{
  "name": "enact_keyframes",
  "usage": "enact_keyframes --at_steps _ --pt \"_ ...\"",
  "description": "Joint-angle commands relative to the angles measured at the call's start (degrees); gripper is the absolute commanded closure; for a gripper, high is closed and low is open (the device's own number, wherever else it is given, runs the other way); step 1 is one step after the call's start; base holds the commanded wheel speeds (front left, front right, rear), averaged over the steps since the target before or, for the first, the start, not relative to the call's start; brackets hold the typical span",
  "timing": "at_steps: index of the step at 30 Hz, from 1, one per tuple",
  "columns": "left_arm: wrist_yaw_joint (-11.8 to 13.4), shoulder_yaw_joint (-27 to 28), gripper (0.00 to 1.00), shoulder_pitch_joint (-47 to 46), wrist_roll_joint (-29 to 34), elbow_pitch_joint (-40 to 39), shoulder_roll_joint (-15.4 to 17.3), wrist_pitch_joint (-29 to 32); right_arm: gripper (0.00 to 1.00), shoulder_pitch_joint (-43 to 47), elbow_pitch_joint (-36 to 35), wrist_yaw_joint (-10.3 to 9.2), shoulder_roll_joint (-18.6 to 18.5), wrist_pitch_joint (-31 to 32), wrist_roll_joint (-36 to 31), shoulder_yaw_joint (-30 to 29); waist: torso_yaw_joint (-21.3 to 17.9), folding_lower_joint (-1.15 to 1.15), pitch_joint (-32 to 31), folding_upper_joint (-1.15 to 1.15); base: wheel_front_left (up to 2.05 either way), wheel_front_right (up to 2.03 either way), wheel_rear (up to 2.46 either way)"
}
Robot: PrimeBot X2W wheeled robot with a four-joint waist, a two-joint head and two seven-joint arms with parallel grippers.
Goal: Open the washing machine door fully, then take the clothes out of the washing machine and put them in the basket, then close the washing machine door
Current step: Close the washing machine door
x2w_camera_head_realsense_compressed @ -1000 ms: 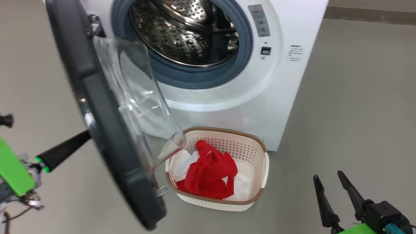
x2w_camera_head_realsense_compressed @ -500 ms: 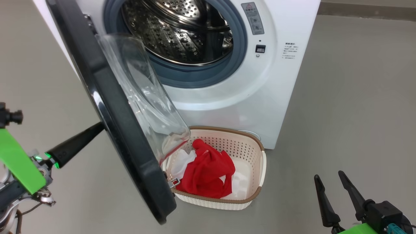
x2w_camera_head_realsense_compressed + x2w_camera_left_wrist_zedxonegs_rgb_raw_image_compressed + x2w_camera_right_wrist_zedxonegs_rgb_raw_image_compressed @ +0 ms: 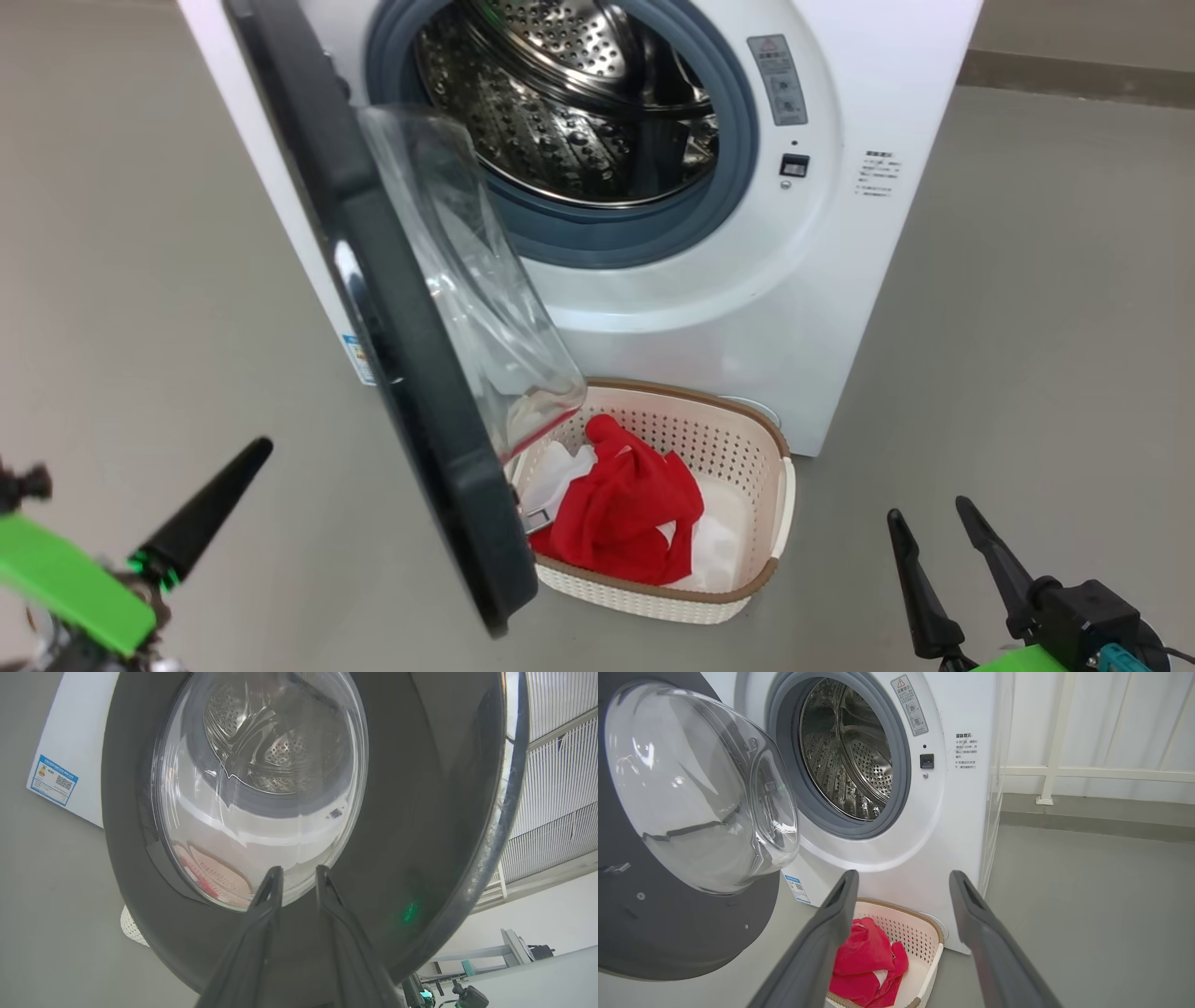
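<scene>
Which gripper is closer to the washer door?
The left gripper, pointing at the door's dark outer face with fingers narrowly apart; the right gripper hangs wide open off to the basket's right.

Clothes (image 3: 625, 513) lie in basket (image 3: 653, 605) before washing machine (image 3: 775, 308).

Left jaws narrowly parted, empty, right jaws spread wide, empty, both pointing forward

The washing machine door (image 3: 411, 373) hid the basket's (image 3: 719, 434) left end — the warning label's (image 3: 780, 79) print was unreadably small.
</scene>
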Motion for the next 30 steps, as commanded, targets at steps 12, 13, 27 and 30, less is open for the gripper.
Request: enact_keyframes --at_steps 12,13,27,30 --pt "-0.4 2.8 0.0 7.5 0.6 2.5 -2.7 -13.0 0.0 -1.1 -0.6 0.37 -0.7 -0.4 1.3 1.7 2.4 0.0 -1.2 0.0 0.0 0.0 0.0" --pt "-0.4 2.4 0.0 8.0 0.9 2.8 -2.9 -14.0 0.0 -1.1 -0.5 0.37 -0.7 -0.4 1.4 1.7 2.5 0.0 -1.3 0.0 0.0 0.0 0.0" --pt "-0.4 -6.7 0.0 11.2 7.8 9.6 -3.7 -31.6 0.0 -1.4 -0.1 0.37 -0.7 -0.4 2.1 1.9 3.0 0.0 -1.3 0.0 0.0 0.0 0.0" --pt "-0.4 -9.5 0.0 10.8 11.0 12.7 -3.1 -35.5 0.0 -1.5 -0.1 0.37 -0.7 -0.4 2.4 2.0 3.0 0.0 -1.3 0.0 0.0 0.0 0.0"
